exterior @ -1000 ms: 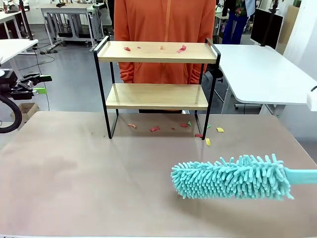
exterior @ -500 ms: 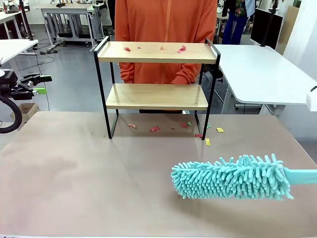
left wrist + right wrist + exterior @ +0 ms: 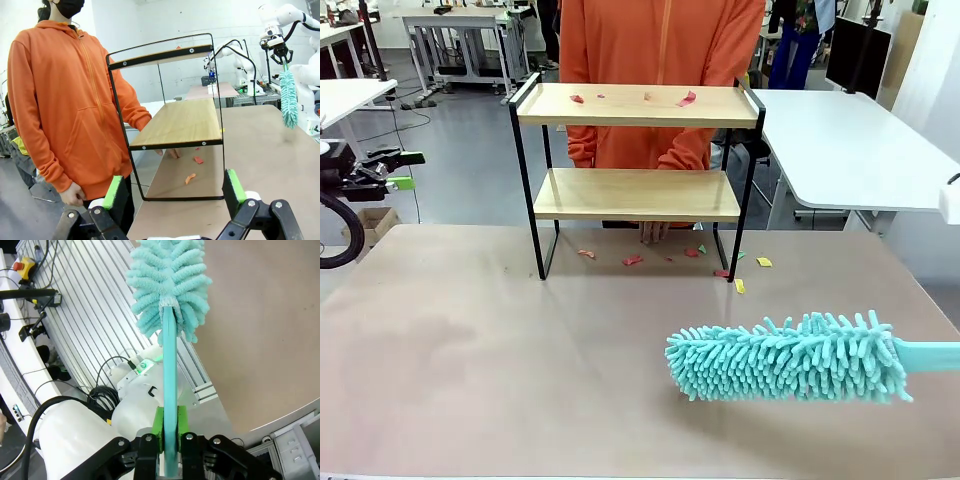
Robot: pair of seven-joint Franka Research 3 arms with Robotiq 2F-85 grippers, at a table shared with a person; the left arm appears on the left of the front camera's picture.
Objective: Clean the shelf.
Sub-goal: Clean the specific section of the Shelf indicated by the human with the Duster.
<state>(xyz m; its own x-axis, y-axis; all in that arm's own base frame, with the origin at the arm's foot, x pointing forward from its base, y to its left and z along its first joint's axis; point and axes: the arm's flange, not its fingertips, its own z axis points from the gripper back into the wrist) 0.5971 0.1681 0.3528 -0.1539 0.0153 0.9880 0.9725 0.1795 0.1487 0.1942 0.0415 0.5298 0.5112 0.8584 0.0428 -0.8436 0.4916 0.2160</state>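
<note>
Person's hand [image 3: 654, 232]: a second ago tucked up behind the shelf [image 3: 636, 195], between its two boards. Now dropped below the lower board [image 3: 620, 208], fingertips showing under its front edge, at or just above the table [image 3: 470, 330]. Orange sleeve [image 3: 685, 152] now slants down behind the shelf's right half. Torso [image 3: 660, 45] has drifted slightly toward the shelf's right end.

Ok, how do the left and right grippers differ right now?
The left gripper has open, empty jaws; the right gripper has jaws shut on the teal duster. The left gripper faces the shelf; the right gripper faces the table. Both have green pads.
</note>
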